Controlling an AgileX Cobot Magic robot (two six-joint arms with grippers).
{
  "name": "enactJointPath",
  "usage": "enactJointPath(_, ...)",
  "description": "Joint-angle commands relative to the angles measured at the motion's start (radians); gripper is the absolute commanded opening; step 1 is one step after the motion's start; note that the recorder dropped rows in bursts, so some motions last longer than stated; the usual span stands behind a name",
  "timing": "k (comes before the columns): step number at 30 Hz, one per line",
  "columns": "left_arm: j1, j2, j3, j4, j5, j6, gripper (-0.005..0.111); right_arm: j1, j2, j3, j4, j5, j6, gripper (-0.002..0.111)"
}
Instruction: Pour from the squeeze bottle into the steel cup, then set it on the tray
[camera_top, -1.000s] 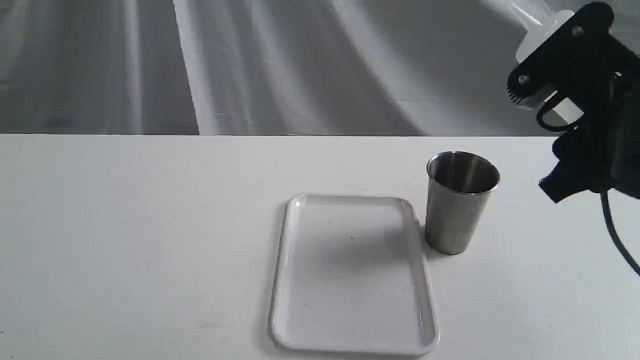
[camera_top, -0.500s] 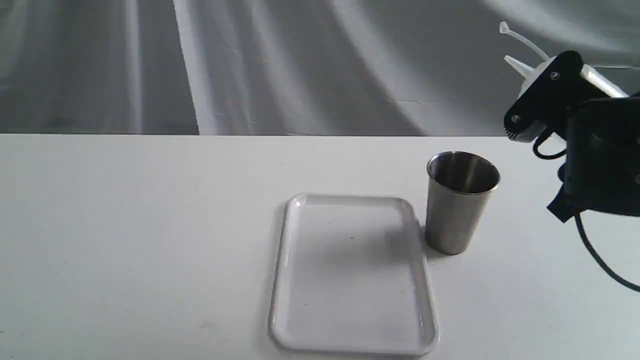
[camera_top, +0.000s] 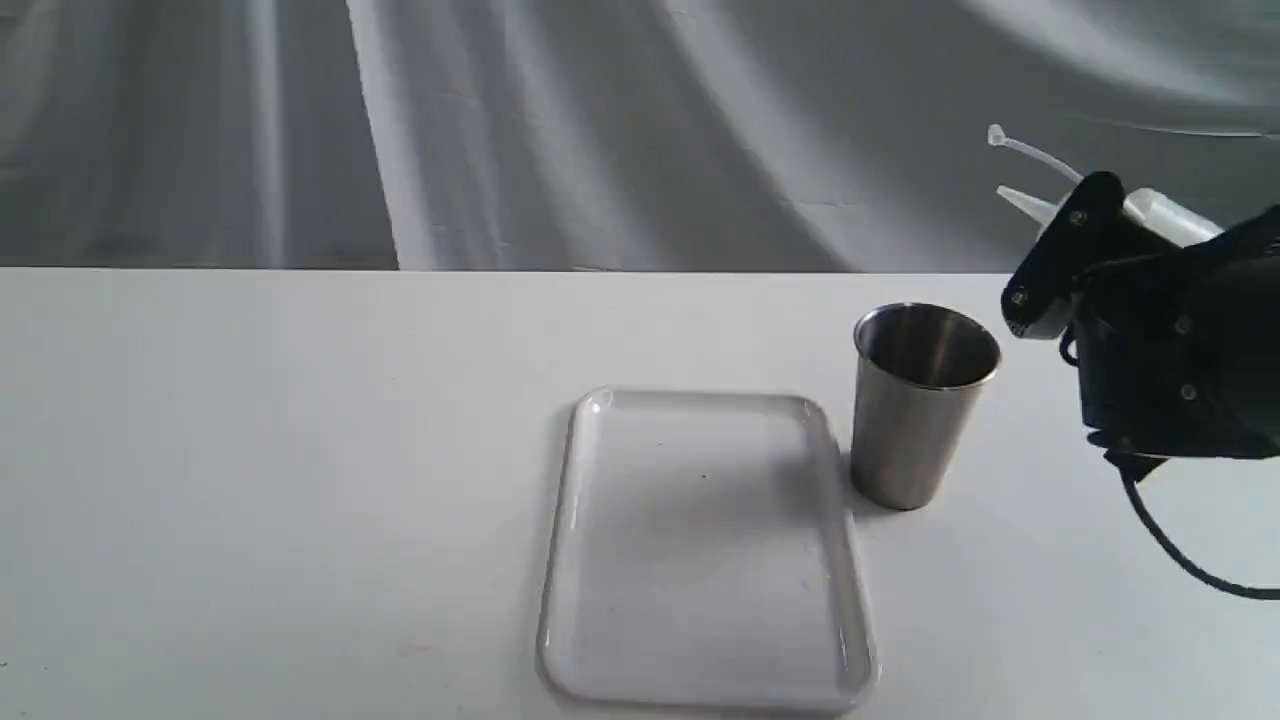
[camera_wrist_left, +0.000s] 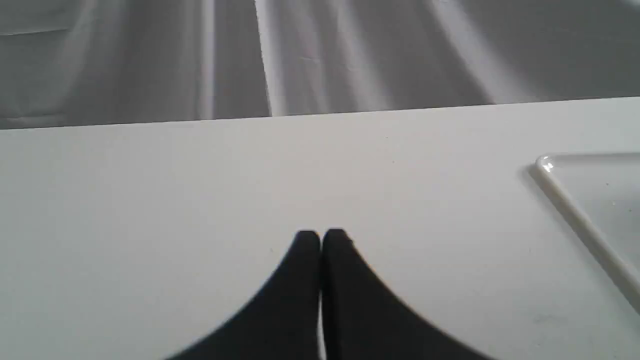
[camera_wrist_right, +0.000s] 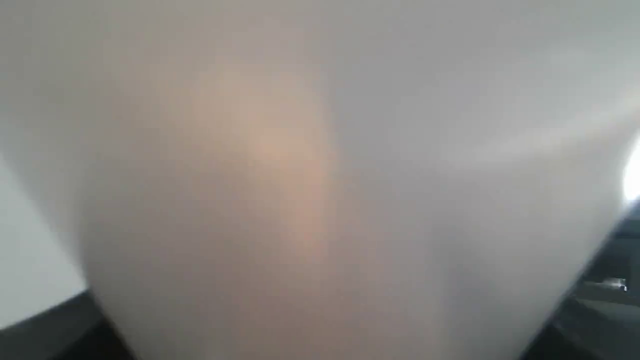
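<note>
Setting: you work at a lab-style test bench, as shown by the plain white table (camera_top: 300, 450) and the grey cloth backdrop (camera_top: 600, 130) hanging in folds behind it.

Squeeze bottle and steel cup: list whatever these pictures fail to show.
Exterior view: the black right end effector hides most of the translucent whitish plastic squeeze bottle; its liquid level is unreadable.
Right wrist view: the bottle fills the frame, blurred; no detail.
Exterior view: the brushed-metal steel cup hides its bottom behind its own wall.
</note>
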Motion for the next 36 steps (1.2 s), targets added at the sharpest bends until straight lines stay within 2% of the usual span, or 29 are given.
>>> enactJointPath(1, 0.002, -0.003, 0.004, -0.001, -0.008, -0.002, 0.0, -0.005, 0.02, 0.0, -0.057, 0.012, 0.004, 0.025)
enactJointPath(17, 0.002, -0.003, 0.004, -0.001, -0.008, -0.005, 0.0, -0.005, 0.134, 0.0, -0.17, 0.008, 0.008, 0.025)
enactJointPath(36, 0.002, -0.003, 0.004, -0.001, -0.008, -0.005, 0.0, -0.027, 0.14, -0.002, -0.215, -0.005, 0.008, 0.025)
